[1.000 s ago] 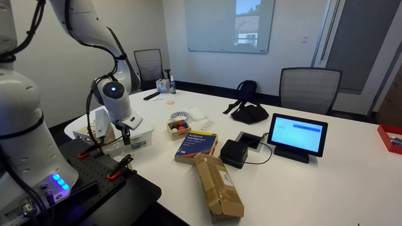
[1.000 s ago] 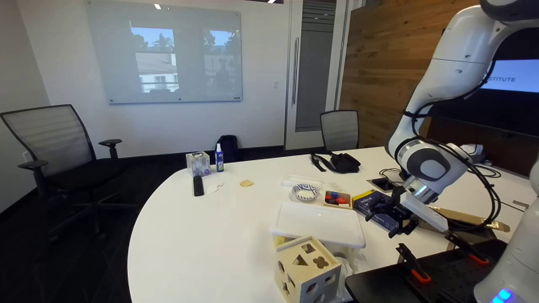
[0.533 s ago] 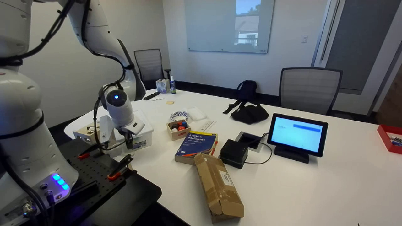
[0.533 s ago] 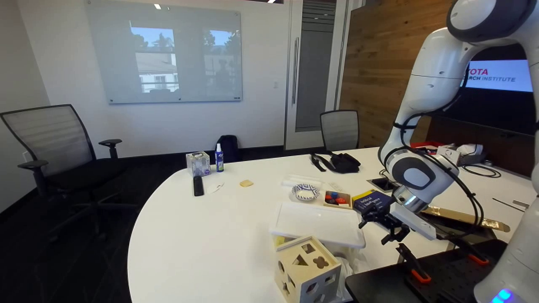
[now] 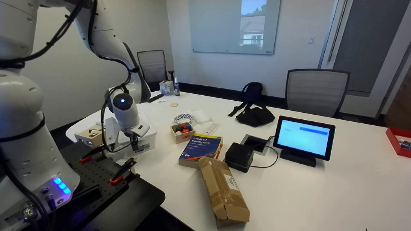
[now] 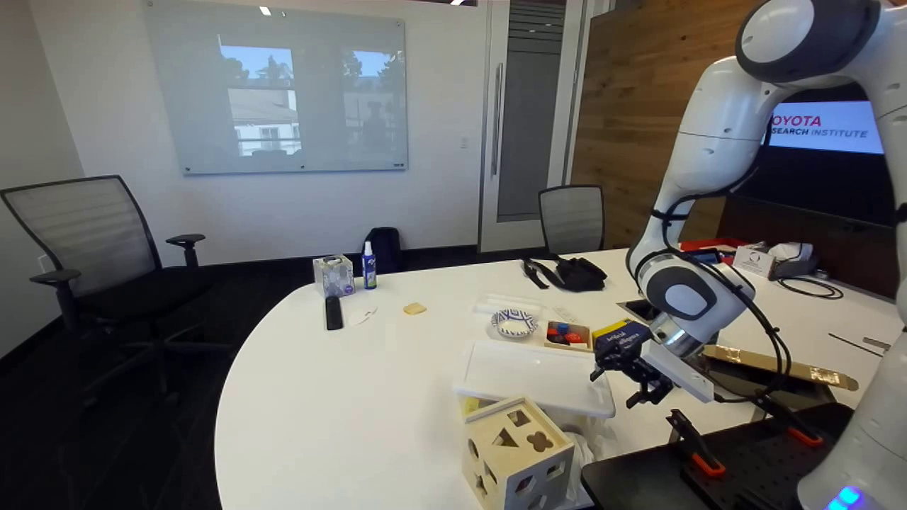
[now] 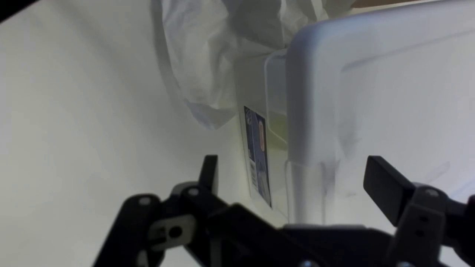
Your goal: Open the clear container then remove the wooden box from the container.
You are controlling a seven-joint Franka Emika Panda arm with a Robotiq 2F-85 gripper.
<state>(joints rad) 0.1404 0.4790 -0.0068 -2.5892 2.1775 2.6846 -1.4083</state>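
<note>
The clear container (image 5: 144, 141) stands on the table with its milky lid (image 6: 535, 372) on. In the wrist view the container's end (image 7: 256, 155) carries a dark label, and a clear latch (image 7: 306, 193) sits at the lid's edge. My gripper (image 7: 295, 174) is open and empty. In that view its jaws stand either side of the lid's edge, one beyond the container's end and one over the lid; the height above it is unclear. The gripper is at the container's labelled end in both exterior views (image 5: 134, 146) (image 6: 613, 389). The wooden box does not show; the container's inside is mostly hidden.
A wooden shape-sorter cube (image 6: 514, 453) and a plastic bag (image 7: 204, 55) stand against the container. Beyond are a small open box of balls (image 5: 183, 132), a blue book (image 5: 202, 147) and a long cardboard package (image 5: 223, 192). A clamp (image 5: 123, 171) sticks up nearby.
The arm has swung toward the container. The gripper has moved down at the container's labelled end. The container and lid have not moved.
</note>
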